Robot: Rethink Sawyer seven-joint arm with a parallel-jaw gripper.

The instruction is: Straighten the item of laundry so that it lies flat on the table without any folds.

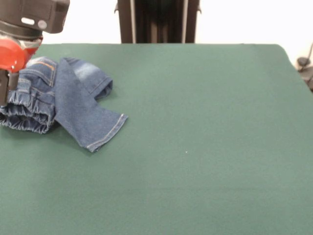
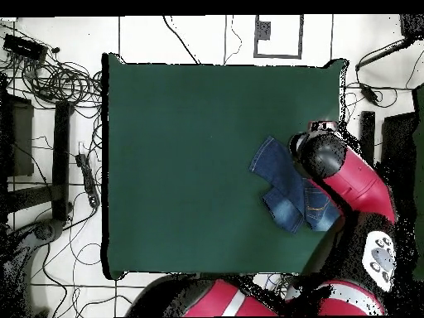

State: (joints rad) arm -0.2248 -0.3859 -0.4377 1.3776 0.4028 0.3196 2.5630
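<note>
The jeans lay crumpled near the left edge of the front view, toward the desk's far side. One hemmed leg, edged with pale stitching, stretched out toward the desk's middle and ended flat on the cloth. A second leg was doubled back on itself behind it, showing a faded pale patch near its fold. The gathered, ruffled part of the garment bunched in a thick roll at the picture's left edge, with a short line of orange stitching visible above it. From overhead the jeans sat near the desk's right edge, in the half nearer the robot's base, legs spread toward the desk's middle.

The desk was covered in plain dark green cloth, and most of its surface lay well apart from the garment.

The red and black arm reached over the bunched part of the jeans. Its end effector was cut off by the picture's left edge beside the ruffled denim, and I could not tell whether it was apart or together.
</note>
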